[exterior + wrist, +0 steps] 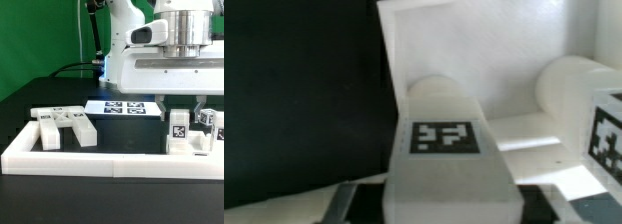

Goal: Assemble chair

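The chair is in loose white parts. In the exterior view, a tagged white post (pixel 178 130) stands at the right behind the front wall, with my gripper (pixel 182 108) down over its top. In the wrist view this post (pixel 446 140) fills the gap between my dark fingers (pixel 359 200), which are shut against its sides. A second tagged block (pixel 208 126) stands just beside it, seen in the wrist view as a flat tagged face at the right edge. A cluster of flat and blocky chair parts (pixel 65 125) lies at the exterior view's left.
A long low white border wall (pixel 100 160) runs along the front and up the left side. The marker board (pixel 122 107) lies flat behind the parts. A white slab (pixel 473 40) lies beyond the post in the wrist view. The table surface is black.
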### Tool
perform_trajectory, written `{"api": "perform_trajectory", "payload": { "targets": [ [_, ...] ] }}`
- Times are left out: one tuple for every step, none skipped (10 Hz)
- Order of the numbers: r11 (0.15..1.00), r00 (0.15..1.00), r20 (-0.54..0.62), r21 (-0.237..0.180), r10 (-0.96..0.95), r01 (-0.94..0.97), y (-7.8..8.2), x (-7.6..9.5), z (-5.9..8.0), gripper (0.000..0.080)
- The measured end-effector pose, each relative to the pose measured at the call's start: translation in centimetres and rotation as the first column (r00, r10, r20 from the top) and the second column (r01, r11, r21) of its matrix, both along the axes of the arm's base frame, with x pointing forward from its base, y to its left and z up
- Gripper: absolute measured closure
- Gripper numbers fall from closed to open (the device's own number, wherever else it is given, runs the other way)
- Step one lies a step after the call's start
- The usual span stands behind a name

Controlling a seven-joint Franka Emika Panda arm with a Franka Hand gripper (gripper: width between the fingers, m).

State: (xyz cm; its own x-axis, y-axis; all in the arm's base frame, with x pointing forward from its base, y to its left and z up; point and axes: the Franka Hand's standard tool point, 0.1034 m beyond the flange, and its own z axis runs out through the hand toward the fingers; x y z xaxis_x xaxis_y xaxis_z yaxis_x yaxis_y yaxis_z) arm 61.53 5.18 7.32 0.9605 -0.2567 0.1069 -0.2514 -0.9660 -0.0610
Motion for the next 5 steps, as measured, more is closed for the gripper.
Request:
{"api": "perform_trajectory", "payload": {
  "targets": [
    [0.996, 0.996, -0.003, 0.013, -0.091, 0.091, 0.04, 0.0, 0.0, 0.0509],
    [0.984, 0.985, -0.007, 0.023, -0.174, 0.174, 0.03, 0.0, 0.0, 0.0509],
    [0.967, 0.967, -0.012, 0.032, -0.253, 0.253, -0.01, 0.0, 0.0, 0.0509],
    [0.929, 0.93, -0.021, 0.045, -0.367, 0.367, 0.09, -0.02, 0.0, 0.0509],
    [0.879, 0.88, -0.031, 0.056, -0.473, 0.474, 0.29, -0.05, -0.01, 0.0509]
  ]
}}
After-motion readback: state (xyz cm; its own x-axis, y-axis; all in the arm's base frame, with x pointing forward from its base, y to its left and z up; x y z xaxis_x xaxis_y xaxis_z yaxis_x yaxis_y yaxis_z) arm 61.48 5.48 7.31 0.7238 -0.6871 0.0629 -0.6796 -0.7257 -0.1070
